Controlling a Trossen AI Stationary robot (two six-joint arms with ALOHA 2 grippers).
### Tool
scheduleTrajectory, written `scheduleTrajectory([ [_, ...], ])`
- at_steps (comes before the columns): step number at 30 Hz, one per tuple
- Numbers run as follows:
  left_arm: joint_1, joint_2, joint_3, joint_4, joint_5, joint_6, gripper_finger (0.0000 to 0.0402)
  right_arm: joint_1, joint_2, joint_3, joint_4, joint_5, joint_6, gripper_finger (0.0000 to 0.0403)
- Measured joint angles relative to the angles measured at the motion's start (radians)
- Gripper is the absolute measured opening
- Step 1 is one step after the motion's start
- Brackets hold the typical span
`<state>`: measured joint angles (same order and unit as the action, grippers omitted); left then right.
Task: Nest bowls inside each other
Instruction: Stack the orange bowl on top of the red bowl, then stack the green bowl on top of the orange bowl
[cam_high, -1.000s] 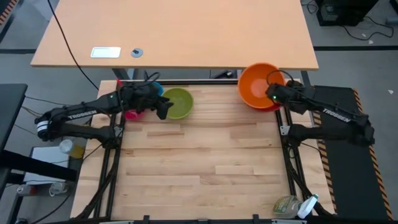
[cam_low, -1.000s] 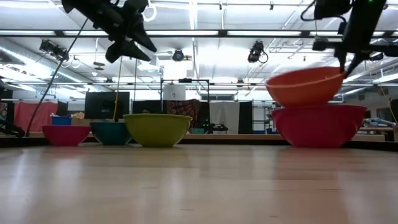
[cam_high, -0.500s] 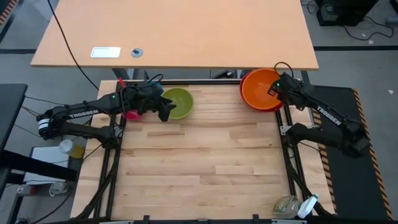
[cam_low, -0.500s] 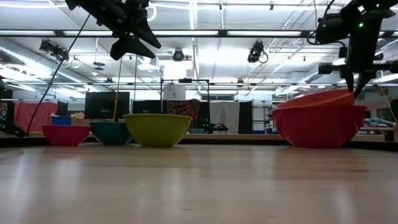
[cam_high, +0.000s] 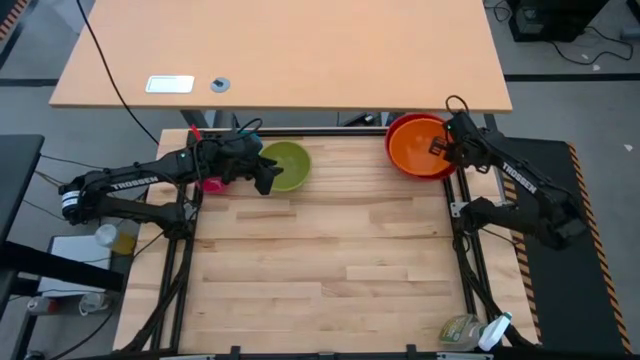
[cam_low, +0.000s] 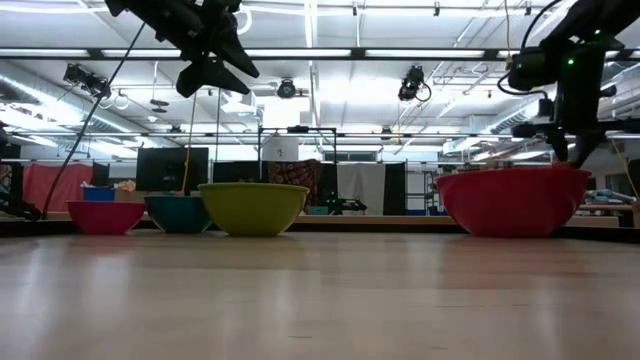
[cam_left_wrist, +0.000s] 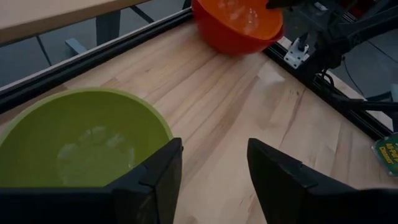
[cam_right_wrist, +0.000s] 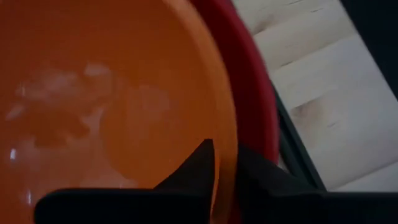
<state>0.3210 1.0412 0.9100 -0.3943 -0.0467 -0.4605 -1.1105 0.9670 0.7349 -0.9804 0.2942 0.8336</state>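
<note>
Two bowls are nesting at the far right corner: orange bowl (cam_high: 420, 145) is sitting inside the red bowl (cam_high: 400, 128). Your right gripper (cam_right_wrist: 225, 171) is straddling the orange rim, fingers barely parted. Left gripper (cam_left_wrist: 214, 177) is hovering spread beside the green bowl (cam_left_wrist: 74, 140).

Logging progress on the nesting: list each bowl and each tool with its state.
Red bowl: upright, holds the orange bowl.
Orange bowl: nested in red.
Green bowl: upright, empty.
Blue bowl: upright, not nested.
Pink bowl: upright, not nested.
Left tool: open, empty.
Right tool: astride the orange rim.
</note>
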Motion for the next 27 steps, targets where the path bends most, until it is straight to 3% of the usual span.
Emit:
scheduleTrajectory([
  [12, 0.0, 0.0, 0.0, 0.001, 0.004, 0.0, 0.019, -0.044, 0.015, 0.033, -0.012, -0.082, -0.133, 0.0168],
  [19, 0.0, 0.0, 0.0, 0.013, 0.022, -0.018, 0.019, -0.044, 0.015, 0.148, -0.154, -0.04, -0.164, 0.0205],
  [23, 0.014, 0.0, 0.0, -0.02, 0.051, -0.046, 0.019, -0.001, 0.014, 0.194, -0.141, -0.111, -0.172, 0.0215],
  [27, 0.021, -0.001, 0.0, -0.095, 0.06, -0.02, 0.019, 0.112, 0.014, 0.208, -0.026, -0.193, -0.147, 0.0216],
])
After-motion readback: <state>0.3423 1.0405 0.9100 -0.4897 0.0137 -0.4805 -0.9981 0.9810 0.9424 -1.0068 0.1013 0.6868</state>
